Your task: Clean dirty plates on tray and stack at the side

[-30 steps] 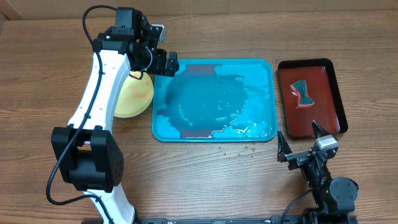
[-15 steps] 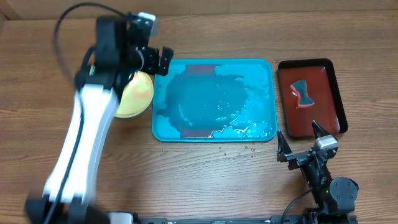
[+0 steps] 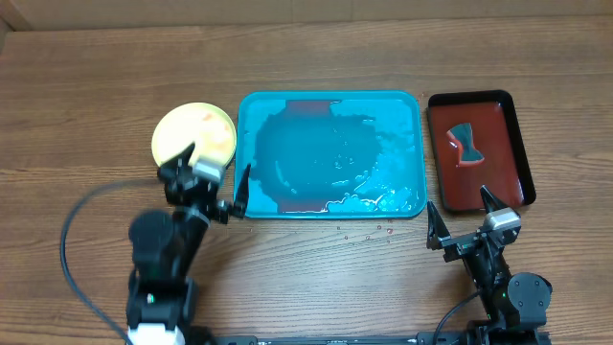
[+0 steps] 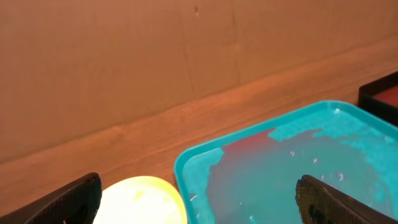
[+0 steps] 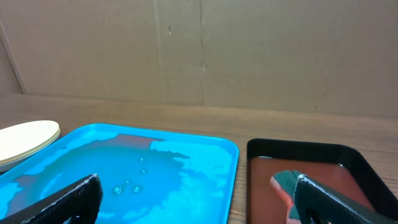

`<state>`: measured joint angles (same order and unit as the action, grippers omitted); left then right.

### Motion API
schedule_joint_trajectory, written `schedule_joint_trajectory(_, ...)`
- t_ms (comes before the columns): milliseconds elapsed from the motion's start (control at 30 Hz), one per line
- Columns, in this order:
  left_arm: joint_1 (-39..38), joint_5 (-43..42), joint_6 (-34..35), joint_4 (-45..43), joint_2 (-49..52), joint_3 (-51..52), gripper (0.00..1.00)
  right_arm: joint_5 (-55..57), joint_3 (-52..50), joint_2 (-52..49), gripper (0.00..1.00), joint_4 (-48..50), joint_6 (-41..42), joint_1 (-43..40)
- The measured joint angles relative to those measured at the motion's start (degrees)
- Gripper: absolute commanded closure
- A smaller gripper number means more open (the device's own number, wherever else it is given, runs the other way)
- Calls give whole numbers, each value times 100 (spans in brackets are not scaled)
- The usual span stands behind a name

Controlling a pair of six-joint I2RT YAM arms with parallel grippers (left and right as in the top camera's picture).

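Observation:
A stack of pale yellow-green plates lies on the table left of the turquoise tray. It also shows in the left wrist view and in the right wrist view. The tray holds wet film and foam and no plates. It also shows in the left wrist view and in the right wrist view. My left gripper is open and empty, near the tray's front left corner. My right gripper is open and empty, in front of the tray's right end.
A dark red black-rimmed tray stands right of the turquoise tray and holds a grey-green sponge. Small red specks lie on the table in front of the turquoise tray. A brown cardboard wall stands behind the table.
My left arm has drawn back from above the plates at the tray's back left corner to near its front left corner. The plate stack now shows more fully. The right arm has not moved.

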<state>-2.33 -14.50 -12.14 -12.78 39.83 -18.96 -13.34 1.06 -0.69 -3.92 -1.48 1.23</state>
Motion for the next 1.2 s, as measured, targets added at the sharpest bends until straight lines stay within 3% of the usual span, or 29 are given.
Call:
schedule_joint_trajectory(367, 24, 46, -737, -55, -2216, 1626, 0, 4, 0, 0, 0, 2, 0, -2)
schedule_joint_trajectory(567, 24, 46, -1449, 1285, -3071, 1827, 0, 2, 0, 0, 0, 4, -2, 0)
schedule_joint_trajectory(867, 98, 192, -1709, 1563, -3886, 1849, 0, 2, 0, 0, 0, 0, -4, 0)
schedule_joint_trajectory(1200, 136, 214, -1792, 1591, -3897, 1849, 0, 2, 0, 0, 0, 0, -2, 0)
